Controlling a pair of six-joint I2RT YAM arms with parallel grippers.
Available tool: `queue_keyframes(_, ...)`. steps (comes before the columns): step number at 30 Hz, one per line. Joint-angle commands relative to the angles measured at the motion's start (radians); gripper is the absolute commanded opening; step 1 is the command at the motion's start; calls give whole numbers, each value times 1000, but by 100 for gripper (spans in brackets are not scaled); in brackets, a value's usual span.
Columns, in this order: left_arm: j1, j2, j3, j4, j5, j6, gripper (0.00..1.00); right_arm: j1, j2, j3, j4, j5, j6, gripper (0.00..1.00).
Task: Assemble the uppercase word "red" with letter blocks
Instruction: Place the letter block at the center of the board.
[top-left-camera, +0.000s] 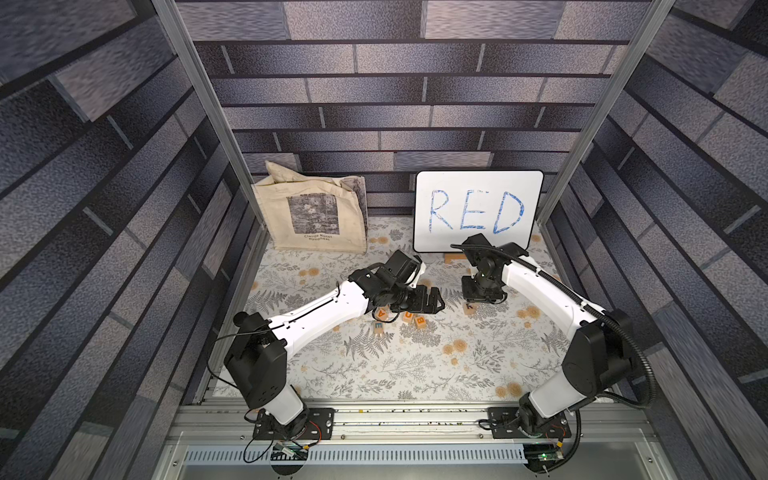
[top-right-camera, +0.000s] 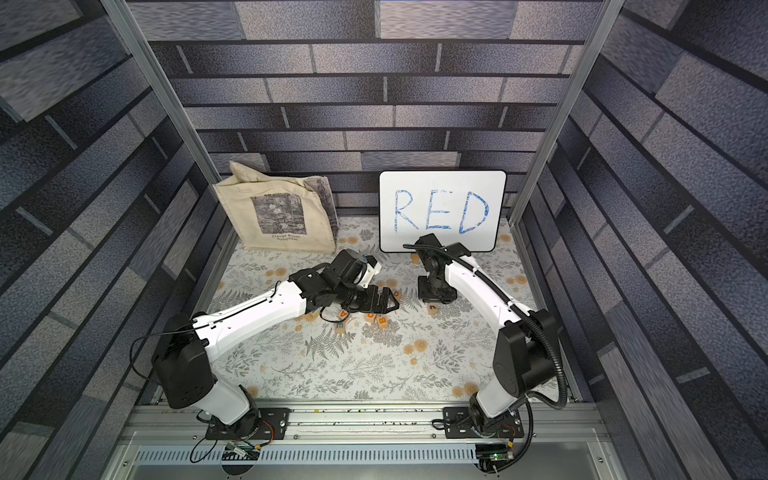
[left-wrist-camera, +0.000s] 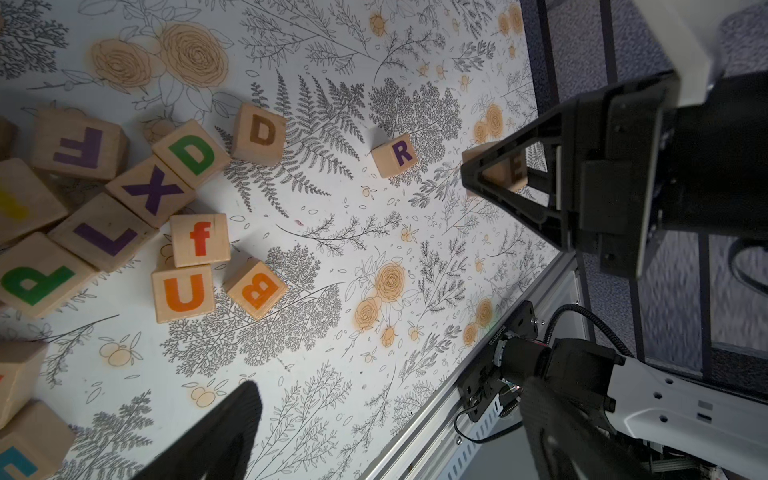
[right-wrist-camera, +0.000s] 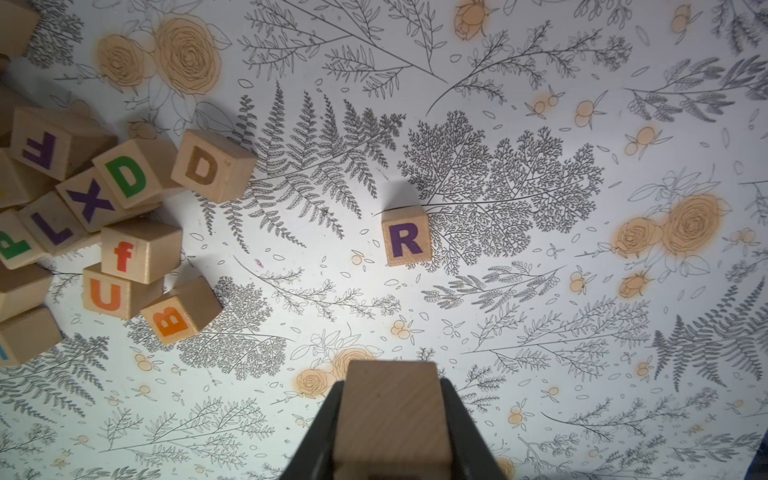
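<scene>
Bright, even light on the white floral-patterned tabletop (right-wrist-camera: 540, 324); soft short shadows beside the pale wooden letter blocks (right-wrist-camera: 141, 249); both top views bow at edges

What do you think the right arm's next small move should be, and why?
Probably lower the E block, clamped in the right fingers, onto the table beside the R block: the R stands alone, and E follows it in the word.
</scene>
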Motion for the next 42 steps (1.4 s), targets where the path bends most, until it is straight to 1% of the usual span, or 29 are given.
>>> queue_keyframes(1, -11, 15, 41, 29, 25, 34, 100, -25, -7, -28, 10, 33, -29, 14)
queue_keyframes(19, -76, 66, 22, 119, 65, 46, 100, -107, 37, -120, 115, 80, -86, 14)
queue_keyframes(27, -97, 85, 35, 111, 67, 43, 100, -135, 95, -134, 159, 62, -107, 14)
queue_keyframes(42, -94, 86, 55, 80, 61, 57, 100, -182, 203, -140, 229, -2, -126, 14)
